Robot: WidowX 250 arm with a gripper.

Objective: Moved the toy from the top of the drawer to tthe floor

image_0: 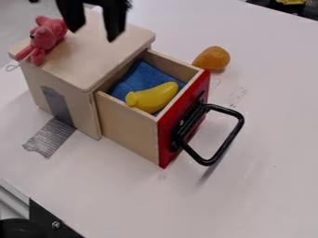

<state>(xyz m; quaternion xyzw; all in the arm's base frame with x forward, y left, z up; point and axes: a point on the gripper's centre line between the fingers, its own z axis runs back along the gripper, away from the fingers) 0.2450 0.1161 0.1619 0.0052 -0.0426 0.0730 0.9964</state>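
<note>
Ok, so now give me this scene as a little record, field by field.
box top: pink plush toy near the left edge of the wooden box
drawer: pulled open, with red front and black handle
drawer contents: yellow toy banana, blue cloth
table: orange toy beyond the drawer
tape: grey strip running from box side onto table
hand: above the box top, open, holding nothing
toy move: not yet done

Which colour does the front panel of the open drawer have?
The front panel is red, seen in the camera view.
</note>
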